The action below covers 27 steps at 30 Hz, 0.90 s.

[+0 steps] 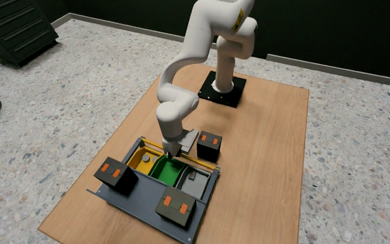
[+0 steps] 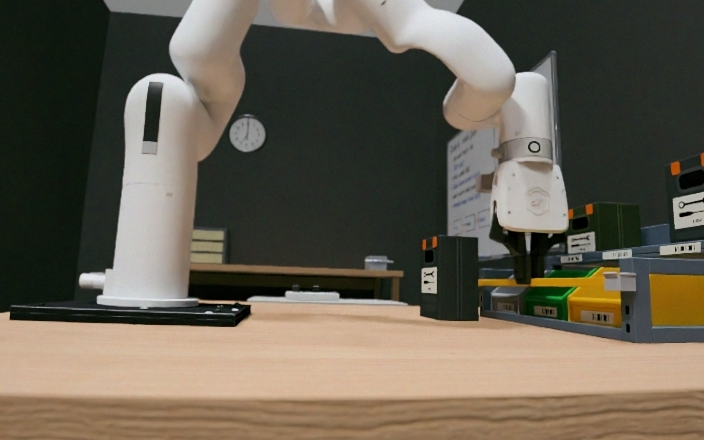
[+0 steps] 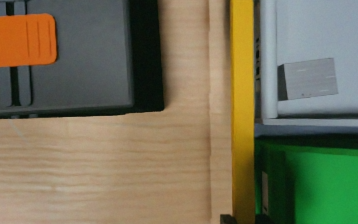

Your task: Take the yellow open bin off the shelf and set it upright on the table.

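Note:
The yellow open bin (image 1: 138, 163) (image 2: 595, 310) stands at the left end of the shelf's lower row, with grey round parts (image 1: 145, 157) in it. A green bin (image 1: 167, 171) (image 2: 548, 302) (image 3: 330, 185) stands beside it, then a grey bin (image 1: 195, 185) (image 3: 320, 30) holding a grey block (image 3: 307, 80). My gripper (image 1: 170, 156) (image 2: 528, 276) (image 3: 241, 219) points straight down at the front of the row, in front of the green bin. It is shut on the shelf's yellow front rail (image 1: 202, 164) (image 2: 499, 282) (image 3: 242, 100).
The grey shelf (image 1: 142, 200) (image 2: 639, 306) carries two dark lidded boxes (image 1: 116, 174) (image 1: 175, 206) on its top. A third dark box (image 1: 209, 145) (image 2: 449, 276) (image 3: 70, 55) stands on the wooden table (image 1: 266, 151) just in front of the rail. The arm's base sits at the far end.

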Each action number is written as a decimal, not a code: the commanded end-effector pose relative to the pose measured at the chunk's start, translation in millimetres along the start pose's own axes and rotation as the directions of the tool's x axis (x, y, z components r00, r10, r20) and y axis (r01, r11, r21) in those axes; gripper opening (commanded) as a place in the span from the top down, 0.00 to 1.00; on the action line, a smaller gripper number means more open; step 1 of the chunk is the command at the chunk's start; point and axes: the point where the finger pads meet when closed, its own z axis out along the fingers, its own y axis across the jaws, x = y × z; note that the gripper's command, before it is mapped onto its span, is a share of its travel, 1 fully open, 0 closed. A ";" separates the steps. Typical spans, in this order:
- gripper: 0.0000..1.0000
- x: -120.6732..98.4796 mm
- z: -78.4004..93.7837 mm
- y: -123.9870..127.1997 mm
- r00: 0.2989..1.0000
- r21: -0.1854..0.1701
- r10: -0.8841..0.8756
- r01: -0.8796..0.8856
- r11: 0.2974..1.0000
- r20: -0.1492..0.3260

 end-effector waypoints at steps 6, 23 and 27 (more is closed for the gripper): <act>1.00 -0.1 -4.5 1.3 1.000 -0.004 0.000 0.000 1.000 -0.003; 1.00 -0.1 -14.1 1.3 1.000 -0.004 0.000 0.000 1.000 -0.003; 1.00 -0.1 -16.1 1.3 1.000 -0.004 0.000 0.000 1.000 -0.003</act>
